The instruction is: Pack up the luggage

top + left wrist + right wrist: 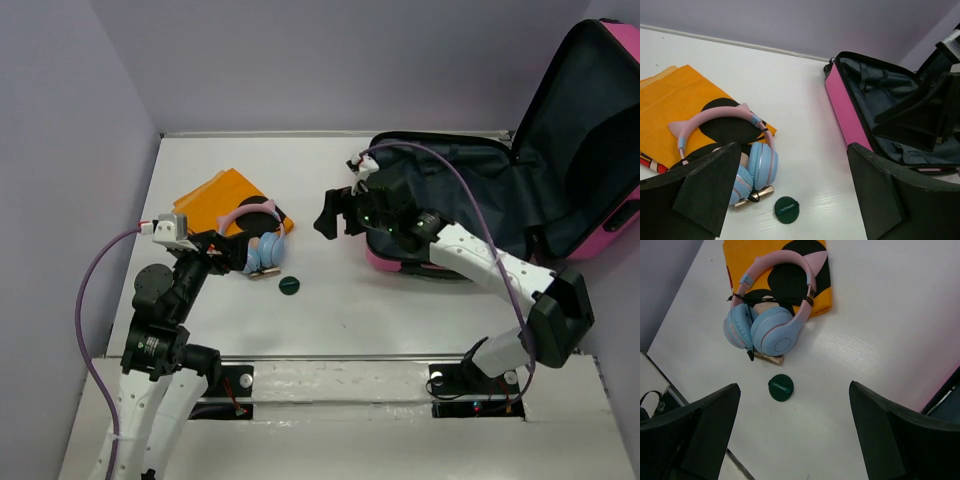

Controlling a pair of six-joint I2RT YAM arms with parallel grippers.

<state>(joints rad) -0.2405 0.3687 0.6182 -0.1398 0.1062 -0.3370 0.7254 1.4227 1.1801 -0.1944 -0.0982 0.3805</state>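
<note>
The luggage [612, 238] is a hot-pink suitcase lying open at the right, with dark lining and its lid standing up against the back right. Its pink side wall shows in the left wrist view [842, 112]. Blue and pink cat-ear headphones [262, 243] lie partly on a flat orange folded item [222, 198], with a small gold tube [754, 196] under them. A dark green round puff [289, 284] lies on the table in front. My left gripper [226, 250] is open and empty beside the headphones [752, 167]. My right gripper [330, 213] is open and empty, above the table left of the suitcase.
Pale lavender walls close in the white table at the left and back. The right arm [480, 255] reaches across the front of the suitcase. In the right wrist view the headphones [771, 327], the orange item [740, 255] and the green puff [780, 387] lie below.
</note>
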